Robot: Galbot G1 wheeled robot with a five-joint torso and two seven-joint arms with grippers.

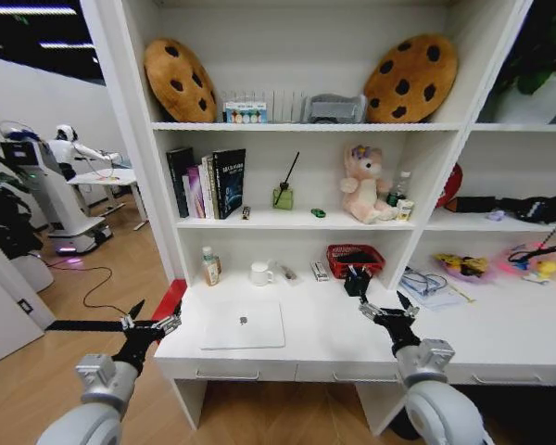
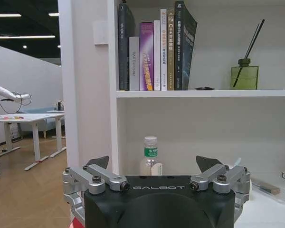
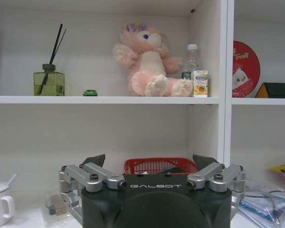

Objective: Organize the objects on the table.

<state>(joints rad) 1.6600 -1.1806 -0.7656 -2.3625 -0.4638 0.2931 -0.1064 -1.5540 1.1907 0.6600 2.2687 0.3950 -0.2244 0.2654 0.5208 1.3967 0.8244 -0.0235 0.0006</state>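
Jaws spread wide on both sides: the left gripper [image 1: 152, 325] hangs off the left end of the worktop [image 1: 334, 338], over the wood floor, holding nothing. Its own wrist camera looks past the open fingertips [image 2: 99, 162] at one small clear bottle [image 2: 150, 156] standing at the back of the worktop, below a shelf with a row of seven books [image 2: 156, 50].

One silver laptop [image 1: 244, 324] lies closed and flat on the worktop, just right of the left gripper and well left of the right one, between the two. Behind it, near the back wall, stand the bottle, one white mug [image 1: 260, 273] and a small flat item I cannot identify.

On the shelf above, one reed diffuser [image 1: 284, 194] stands left of one small green toy car [image 1: 318, 213], with one pink plush bear [image 1: 366, 184] to the right.

One red mesh basket [image 1: 355, 260] sits at the back of the worktop, directly beyond the right gripper [image 1: 388, 307], which hovers over the worktop's right part, empty, jaws apart.
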